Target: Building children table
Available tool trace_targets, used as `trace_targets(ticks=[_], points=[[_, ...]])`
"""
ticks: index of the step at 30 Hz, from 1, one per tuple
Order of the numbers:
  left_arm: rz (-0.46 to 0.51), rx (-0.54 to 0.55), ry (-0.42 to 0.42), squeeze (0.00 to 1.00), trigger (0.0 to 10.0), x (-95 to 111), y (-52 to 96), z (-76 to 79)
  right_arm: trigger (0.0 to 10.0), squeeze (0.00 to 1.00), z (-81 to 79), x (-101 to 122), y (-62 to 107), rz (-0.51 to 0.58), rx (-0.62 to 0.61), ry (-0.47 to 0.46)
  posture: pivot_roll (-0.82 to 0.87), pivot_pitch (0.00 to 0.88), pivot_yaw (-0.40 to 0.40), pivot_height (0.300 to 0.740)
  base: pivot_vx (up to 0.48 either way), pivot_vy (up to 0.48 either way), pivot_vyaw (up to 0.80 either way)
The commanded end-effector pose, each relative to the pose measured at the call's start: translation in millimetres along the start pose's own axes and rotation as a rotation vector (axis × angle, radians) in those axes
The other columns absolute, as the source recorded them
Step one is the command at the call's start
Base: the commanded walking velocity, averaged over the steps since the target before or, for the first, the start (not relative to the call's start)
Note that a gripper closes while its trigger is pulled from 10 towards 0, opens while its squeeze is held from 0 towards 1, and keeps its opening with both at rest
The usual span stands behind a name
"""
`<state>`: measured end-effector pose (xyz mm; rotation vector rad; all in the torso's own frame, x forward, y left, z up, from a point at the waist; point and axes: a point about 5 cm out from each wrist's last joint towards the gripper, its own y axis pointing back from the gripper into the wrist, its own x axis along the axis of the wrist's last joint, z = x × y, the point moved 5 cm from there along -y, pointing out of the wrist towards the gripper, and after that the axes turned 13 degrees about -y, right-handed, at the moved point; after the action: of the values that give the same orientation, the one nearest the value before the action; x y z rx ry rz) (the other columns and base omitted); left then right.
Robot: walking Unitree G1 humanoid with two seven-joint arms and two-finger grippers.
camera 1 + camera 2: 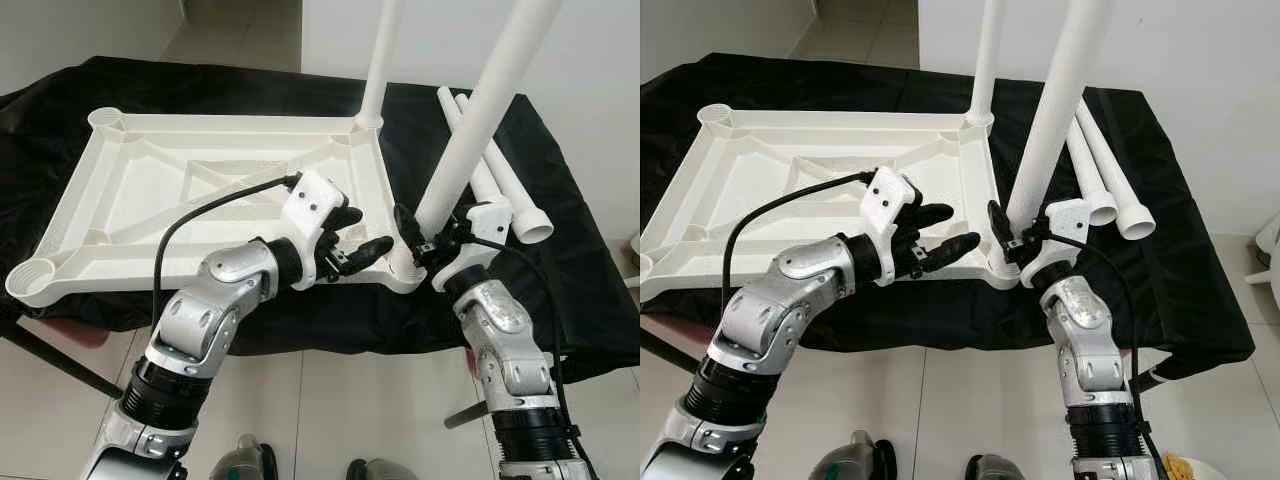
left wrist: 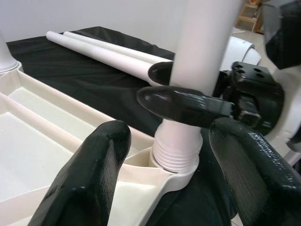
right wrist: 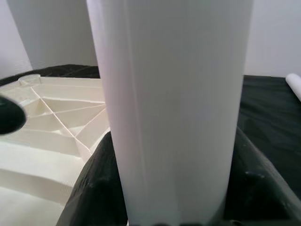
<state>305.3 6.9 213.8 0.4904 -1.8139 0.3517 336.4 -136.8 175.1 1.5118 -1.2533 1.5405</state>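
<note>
Left eye view shows the right gripper (image 1: 432,243) clamped around the white plastic tube leg (image 1: 468,148), seating it in the near-right socket of the upside-down white plastic tabletop (image 1: 150,190), while the left gripper (image 1: 352,237), spread and empty, hovers beside that corner, probably to steady it.

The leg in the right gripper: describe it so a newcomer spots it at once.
Start at the upturned white tabletop on the black cloth. At its near right corner stands a white leg, clamped by the right gripper. Unlike the upright far-corner leg, it leans; two spare legs lie flat.
</note>
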Motion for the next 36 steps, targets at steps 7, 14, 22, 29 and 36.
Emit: trace_targets(ticks=[7,14,22,29,36], points=[[-0.003,0.04,-0.005,0.0,10.0,4,1.7,-4.2,10.0,0.0,-1.5,-46,16.8,-0.175,0.007,0.04,0.01,0.12,0.01,0.74,0.0,0.0,0.0],[-0.003,0.039,-0.006,0.0,10.0,5,2.0,-4.8,10.0,0.0,-0.8,-47,18.5,-0.17,-0.003,0.028,0.01,0.123,0.013,0.74,0.0,0.0,0.0],[0.003,0.035,-0.007,0.0,10.0,8,1.9,-4.1,10.0,0.0,23.7,-49,21.0,-0.147,-0.13,-0.156,0.01,0.122,0.016,0.74,0.0,0.0,0.0],[0.005,0.033,-0.007,0.0,10.0,9,2.2,-3.8,10.0,0.0,31.5,-54,26.1,-0.156,-0.168,-0.192,0.01,0.123,0.019,0.74,0.0,0.0,0.0],[0.007,0.031,-0.008,0.0,10.0,9,2.0,-3.8,10.0,0.0,26.1,-58,29.1,-0.164,-0.157,-0.172,0.01,0.125,0.021,0.74,0.0,0.0,0.0]])
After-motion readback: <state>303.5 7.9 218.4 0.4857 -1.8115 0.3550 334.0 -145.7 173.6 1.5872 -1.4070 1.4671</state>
